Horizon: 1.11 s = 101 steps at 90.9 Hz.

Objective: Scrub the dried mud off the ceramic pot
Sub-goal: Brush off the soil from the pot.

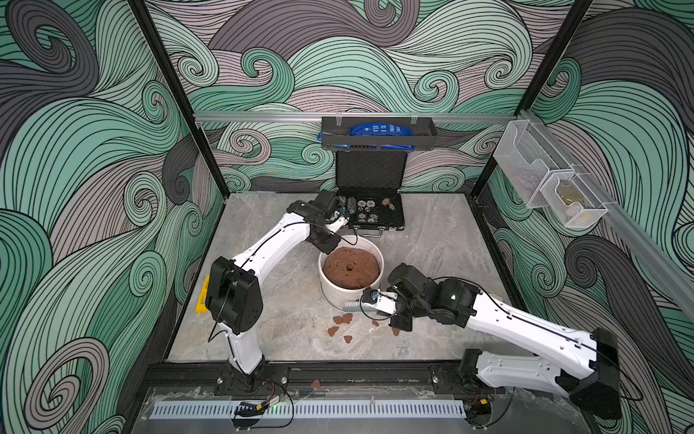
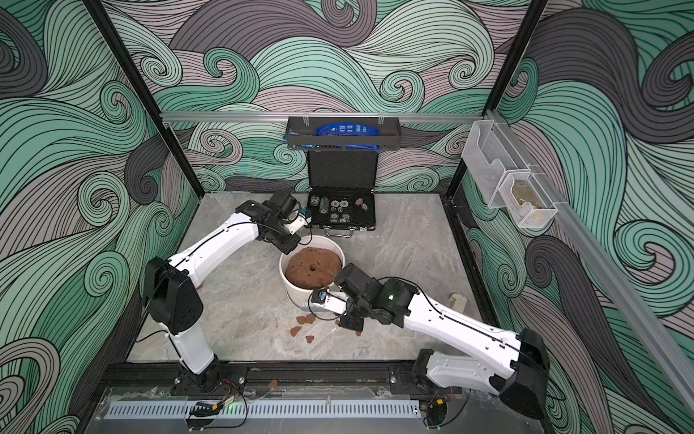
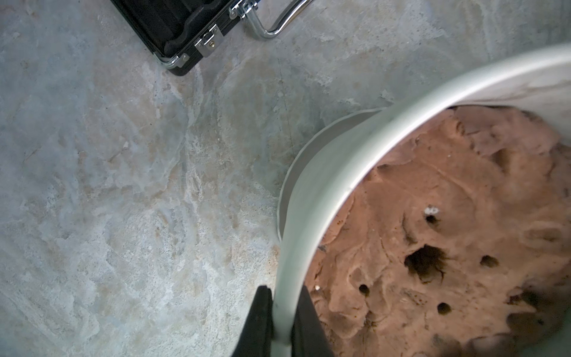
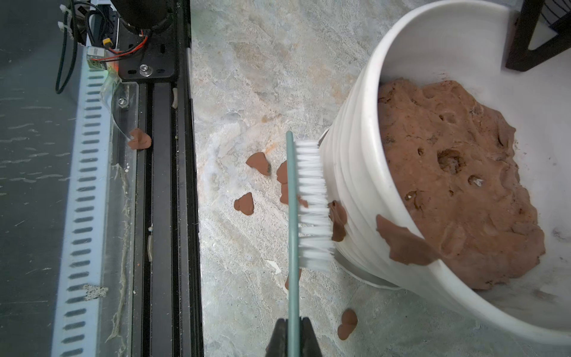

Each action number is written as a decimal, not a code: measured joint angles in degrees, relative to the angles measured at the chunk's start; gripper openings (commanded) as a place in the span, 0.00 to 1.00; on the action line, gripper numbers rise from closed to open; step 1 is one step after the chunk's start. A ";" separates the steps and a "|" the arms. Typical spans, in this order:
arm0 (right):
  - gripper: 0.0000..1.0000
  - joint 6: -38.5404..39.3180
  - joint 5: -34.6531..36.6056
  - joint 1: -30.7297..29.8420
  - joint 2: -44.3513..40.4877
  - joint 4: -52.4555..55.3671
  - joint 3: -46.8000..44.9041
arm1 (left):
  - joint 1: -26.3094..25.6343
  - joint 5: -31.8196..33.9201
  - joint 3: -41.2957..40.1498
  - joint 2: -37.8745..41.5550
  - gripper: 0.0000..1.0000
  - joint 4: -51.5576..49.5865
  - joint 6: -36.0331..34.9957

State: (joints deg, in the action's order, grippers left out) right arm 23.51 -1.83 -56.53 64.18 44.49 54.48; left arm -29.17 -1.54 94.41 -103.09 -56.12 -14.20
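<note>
**A:** Where do things stand?

**B:** The ceramic pot [image 1: 332,291] sits mid-worktop [image 1: 432,244]. The left end effector [image 3: 282,312] is clenched on its rim. The right end effector [image 4: 293,335] grips the scrub brush [image 4: 312,204] by its handle, bristles against the ribbed wall beside a patch of dried mud [image 4: 338,221].

**A:** Risks?

**B:** A hard push could tip or slide the pot if the rim pinch slips. The thin handle might also twist in the jaws, letting the bristles skate past the mud.

Ceramic pot [image 1: 335,295] on table [image 1: 432,244]; case [image 1: 370,174] behind; dried mud [image 1: 347,318] before it; brush [image 4: 312,197] touching pot.
</note>
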 measured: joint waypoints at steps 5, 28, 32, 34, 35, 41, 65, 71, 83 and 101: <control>0.00 -0.02 -0.13 0.07 -0.37 0.15 0.00 | 0.17 -0.50 0.28 -0.24 0.05 -0.13 -0.92; 0.00 -0.04 -0.31 0.26 -0.94 0.33 0.00 | 0.37 -2.36 1.81 -1.03 0.29 -1.53 -1.88; 0.00 -0.04 -0.31 0.26 -1.01 0.35 0.00 | 0.39 -2.82 2.54 -1.22 0.36 -2.01 -1.97; 0.00 -0.04 -0.33 0.26 -1.09 0.37 0.00 | 0.39 -2.97 2.93 -1.31 0.38 -2.21 -1.68; 0.00 -0.04 -0.33 0.26 -1.14 0.37 0.00 | 0.39 -3.08 3.13 -1.31 0.40 -2.36 -1.88; 0.00 -0.04 -0.61 0.33 -1.62 0.35 0.00 | 0.39 -3.52 4.17 -1.33 0.47 -2.97 -1.38; 0.00 0.35 -2.91 1.36 -3.10 0.26 0.00 | 0.39 -4.02 5.88 -1.09 0.59 -6.29 6.01; 0.00 0.39 -3.19 1.68 -3.10 0.11 0.00 | 0.39 -3.56 5.79 -0.42 0.61 -7.41 10.47; 0.00 0.42 -3.30 2.10 -3.10 -0.63 0.00 | 0.09 -1.57 1.92 4.90 0.63 -7.23 22.60; 0.00 0.52 -3.26 2.29 -3.13 -1.49 0.00 | -3.43 3.04 -6.16 14.53 0.62 -6.86 39.52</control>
State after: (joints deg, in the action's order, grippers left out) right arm 24.03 -5.08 -54.24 61.06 43.00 54.48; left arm -32.60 1.50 88.25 -88.55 -62.98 25.32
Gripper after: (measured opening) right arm 0.076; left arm 0.628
